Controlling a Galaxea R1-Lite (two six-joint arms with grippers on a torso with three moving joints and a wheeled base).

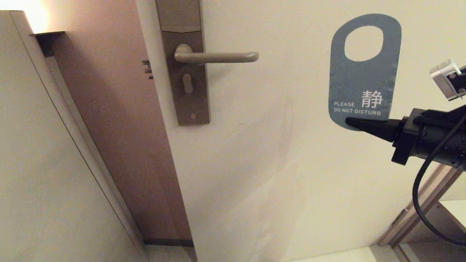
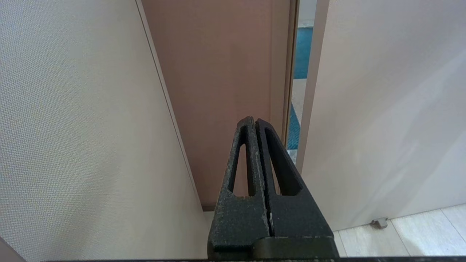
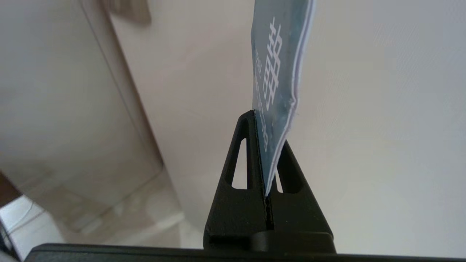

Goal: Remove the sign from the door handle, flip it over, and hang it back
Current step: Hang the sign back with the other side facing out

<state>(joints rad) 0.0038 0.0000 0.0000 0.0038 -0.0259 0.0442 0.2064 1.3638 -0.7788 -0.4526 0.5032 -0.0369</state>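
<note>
Pale tiled floor (image 2: 400, 236) at the foot of the door (image 2: 382, 109), carrying one small grey doorstop (image 2: 379, 222) just beside the door's bottom edge, and giving way to blue carpet (image 2: 301, 54) in the narrow gap past the door's edge.

The lock plate (image 1: 184, 62) runs off the head view's top edge. The sign (image 1: 364, 69) has its bottom edge hidden behind the right end effector (image 1: 349, 122), and its reverse face is unseen.

I see a bright warm lamp glow (image 1: 36, 16) at the top left; the door (image 1: 291, 163) carries soft shadows, and my right wrist view looks blurry.
</note>
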